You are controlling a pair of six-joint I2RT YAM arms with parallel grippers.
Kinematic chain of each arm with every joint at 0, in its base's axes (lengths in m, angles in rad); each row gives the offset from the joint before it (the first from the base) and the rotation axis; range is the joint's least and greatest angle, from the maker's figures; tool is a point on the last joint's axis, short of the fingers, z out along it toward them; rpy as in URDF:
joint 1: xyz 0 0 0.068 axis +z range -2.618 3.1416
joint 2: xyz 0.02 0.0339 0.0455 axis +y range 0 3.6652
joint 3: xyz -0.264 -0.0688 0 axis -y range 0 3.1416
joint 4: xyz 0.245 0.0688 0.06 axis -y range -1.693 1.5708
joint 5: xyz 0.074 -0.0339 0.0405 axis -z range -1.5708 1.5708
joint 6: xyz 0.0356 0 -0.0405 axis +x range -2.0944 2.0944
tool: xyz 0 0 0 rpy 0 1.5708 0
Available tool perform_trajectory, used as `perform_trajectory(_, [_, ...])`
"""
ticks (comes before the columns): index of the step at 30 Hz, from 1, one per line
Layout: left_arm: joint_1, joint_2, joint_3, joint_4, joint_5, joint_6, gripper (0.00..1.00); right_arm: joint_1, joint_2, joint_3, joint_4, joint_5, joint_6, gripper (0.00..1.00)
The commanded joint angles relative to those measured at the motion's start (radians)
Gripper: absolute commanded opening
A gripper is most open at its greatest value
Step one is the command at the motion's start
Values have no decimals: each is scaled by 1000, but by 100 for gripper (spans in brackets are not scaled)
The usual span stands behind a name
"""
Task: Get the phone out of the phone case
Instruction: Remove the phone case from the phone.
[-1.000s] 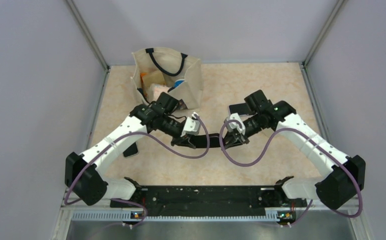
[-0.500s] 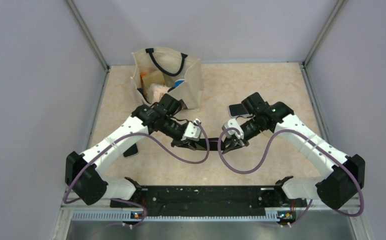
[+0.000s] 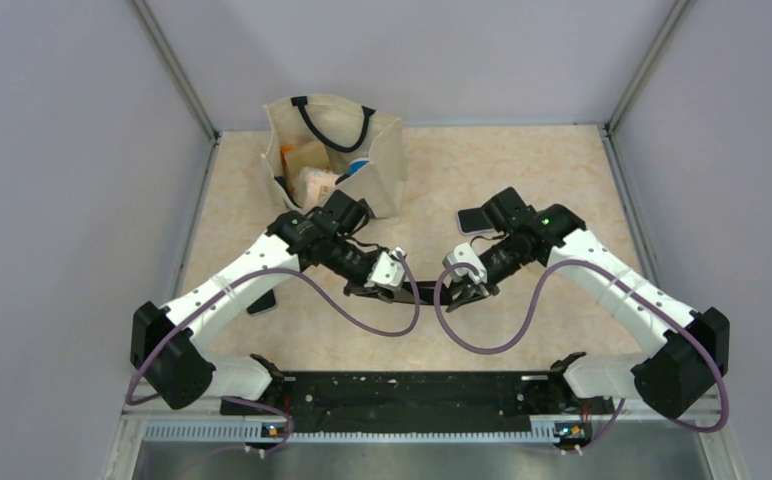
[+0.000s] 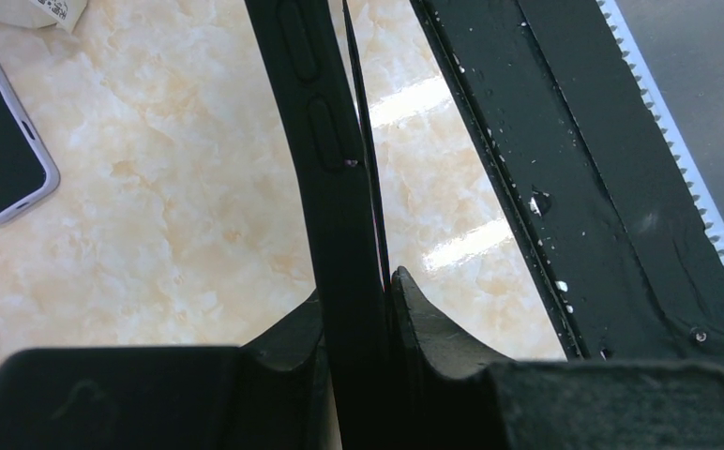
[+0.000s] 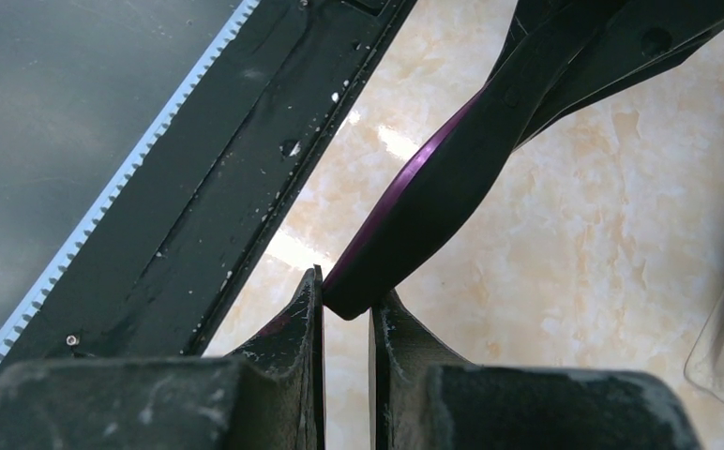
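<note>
Standing over the counter (image 3: pixel 522 170), I see the phone case (image 3: pixel 412 292) held up off it, stretched between the two arms just in front of their bases. The left claw (image 4: pixel 358 291) is pinched tight on one end of the black case, its side buttons facing the wrist camera. The right claw (image 5: pixel 344 281) is nipped nearly closed on the opposite tip, and the case bows there. A purple edge (image 5: pixel 414 164) shows along that bend, which I take to be the phone peeping out of the lip. To my eye the job has only started: one edge is lifting, but the phone sits in the case. Peeling the rest free and separating the two is left.
</note>
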Motion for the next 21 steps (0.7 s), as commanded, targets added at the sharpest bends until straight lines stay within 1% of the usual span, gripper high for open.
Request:
perform_trajectory(1, [-72,4,32,-85,65,171,0,9,19,60,61,-32,-31,0])
perform_trajectory(21, [-95,5,15,-79,12,187,0,12,49,81,15,-21,-88,0])
